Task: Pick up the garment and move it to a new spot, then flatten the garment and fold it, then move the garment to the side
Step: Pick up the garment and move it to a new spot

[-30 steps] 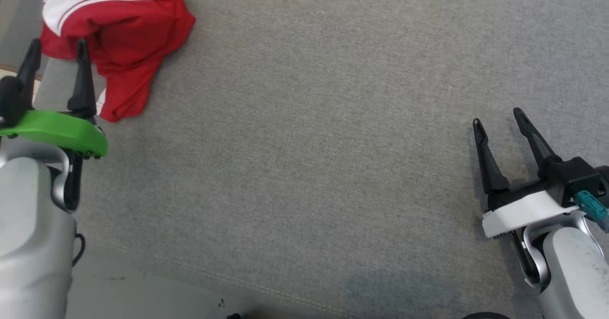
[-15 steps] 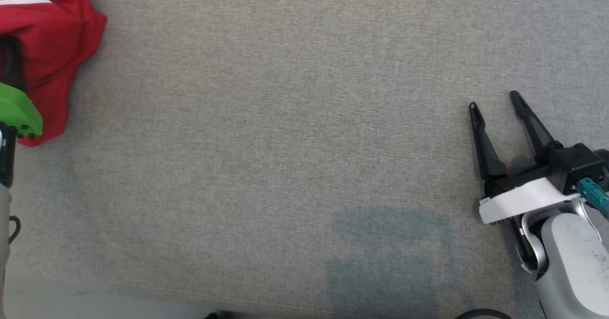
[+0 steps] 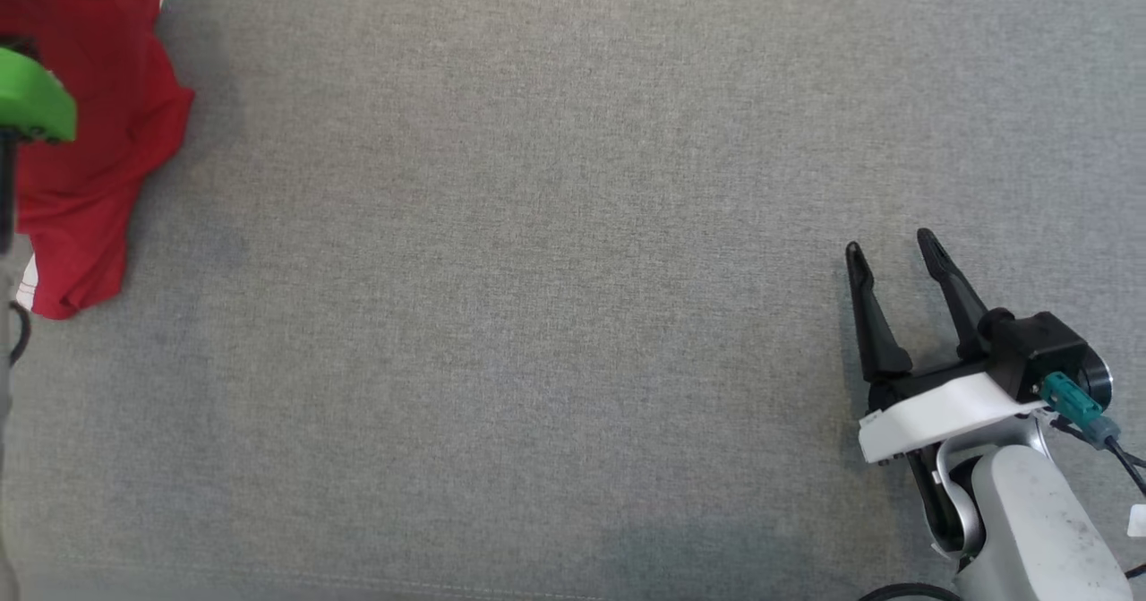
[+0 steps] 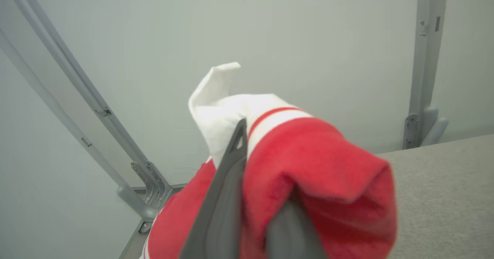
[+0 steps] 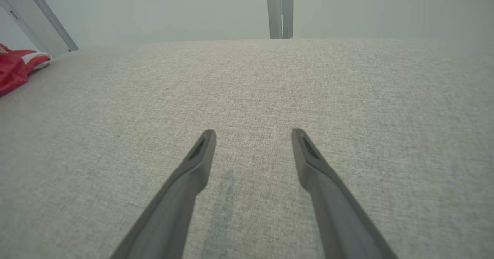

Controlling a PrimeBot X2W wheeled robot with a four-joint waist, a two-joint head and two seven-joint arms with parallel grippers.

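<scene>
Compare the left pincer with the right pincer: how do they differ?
The left pincer is shut on the red and white garment; the right pincer stands open, holding nothing, above the bare gray surface. The left pincer sits on a green mount, the right pincer on a white mount. Both have two long dark fingers.

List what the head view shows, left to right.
red garment → grey fabric surface → right gripper, jaws open
</scene>
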